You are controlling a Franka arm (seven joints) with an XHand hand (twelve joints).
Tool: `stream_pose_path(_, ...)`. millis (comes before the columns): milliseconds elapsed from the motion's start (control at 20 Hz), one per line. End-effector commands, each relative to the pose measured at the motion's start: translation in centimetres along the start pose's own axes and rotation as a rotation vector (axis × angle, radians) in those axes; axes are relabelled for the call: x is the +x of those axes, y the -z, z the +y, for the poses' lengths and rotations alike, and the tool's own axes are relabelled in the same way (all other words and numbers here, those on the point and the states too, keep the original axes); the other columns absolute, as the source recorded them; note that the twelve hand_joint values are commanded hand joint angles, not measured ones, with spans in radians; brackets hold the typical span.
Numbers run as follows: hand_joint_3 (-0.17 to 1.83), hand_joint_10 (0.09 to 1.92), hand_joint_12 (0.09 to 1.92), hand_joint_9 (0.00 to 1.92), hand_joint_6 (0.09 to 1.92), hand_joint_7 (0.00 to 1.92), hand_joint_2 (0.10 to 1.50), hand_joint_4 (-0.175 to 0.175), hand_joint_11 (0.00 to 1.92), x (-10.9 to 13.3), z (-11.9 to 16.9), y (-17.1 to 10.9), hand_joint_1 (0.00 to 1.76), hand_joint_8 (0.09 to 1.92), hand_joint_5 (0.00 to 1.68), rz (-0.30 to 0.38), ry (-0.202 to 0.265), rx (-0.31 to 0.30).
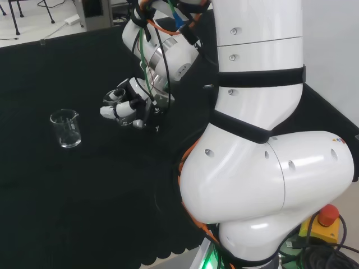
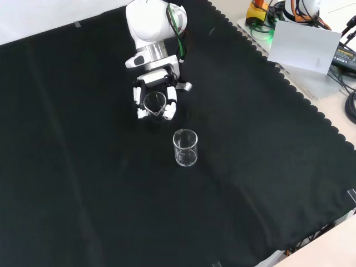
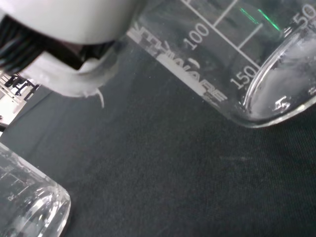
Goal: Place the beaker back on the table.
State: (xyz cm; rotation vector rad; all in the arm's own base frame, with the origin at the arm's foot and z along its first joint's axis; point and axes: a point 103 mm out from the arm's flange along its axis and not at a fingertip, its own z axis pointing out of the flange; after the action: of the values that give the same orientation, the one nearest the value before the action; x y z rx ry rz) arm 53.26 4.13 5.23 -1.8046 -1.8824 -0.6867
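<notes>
Curling round a clear glass beaker (image 2: 155, 102), hand (image 2: 154, 99) w/ fingers closed, 2nd cylindrical beaker (image 2: 185, 148) upright nearby on black cloth (image 2: 83, 183)

In the front view, a beaker (image 2: 185, 148) stands upright on the cloth (image 2: 83, 183), near the middle. The hand (image 2: 154, 92) is just up from it, at about eleven o'clock — near, but apart from that beaker. A second beaker (image 2: 154, 103) sits inside the hand's curled fingers (image 2: 168, 110).

In the head view, the standing beaker (image 1: 65, 128) is to the left, and the hand (image 1: 128, 106) lies at about two o'clock from it. The arm (image 1: 258, 140) is at the right.

In the wrist view, the held beaker (image 3: 237, 59) is close by — the other beaker (image 3: 29, 202) is well apart from it.
</notes>
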Motion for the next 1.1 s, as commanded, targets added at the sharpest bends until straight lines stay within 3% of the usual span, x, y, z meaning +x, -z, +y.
stream_pose_path(50, 0.41, 0.27, 0.98, 1.52, 0.24, 1.64, 0.7, 0.098, 1.09, -0.2, -0.3, 0.1, 1.1, 0.09, 1.4, 0.0, 0.021, 0.017)
stream_pose_path(100, 0.43, 0.28, 1.03, 1.49, 0.32, 1.62, 0.67, 0.033, 1.01, -0.1, -0.4, 0.1, 1.07, 0.09, 1.31, -0.01, 0.027, 0.015)
stream_pose_path(150, 0.47, 0.29, 1.07, 1.44, 0.43, 1.58, 0.63, -0.009, 0.94, -0.1, -0.5, 0.2, 1.04, 0.09, 1.22, -0.013, 0.029, 0.016)
stream_pose_path(250, 0.55, 0.36, 1.15, 1.31, 0.65, 1.49, 0.57, -0.043, 0.81, -0.2, -0.7, 0.4, 1.0, 0.09, 1.03, -0.015, 0.021, 0.008)
stream_pose_path(400, 0.6, 0.52, 1.24, 1.12, 0.82, 1.34, 0.53, -0.05, 0.67, -0.3, -1.0, 0.5, 0.96, 0.13, 0.82, -0.022, 0.018, 0.004)
stream_pose_path(700, 0.62, 0.69, 1.32, 0.89, 0.85, 0.95, 0.51, -0.057, 0.4, -0.2, -1.6, 0.6, 0.94, 0.63, 0.61, -0.046, 0.011, 0.004)
stream_pose_path(1100, 0.63, 0.67, 1.34, 0.79, 0.81, 0.82, 0.5, -0.059, 0.26, -0.5, -2.2, 1.7, 0.93, 0.67, 0.53, -0.074, 0.014, 0.018)
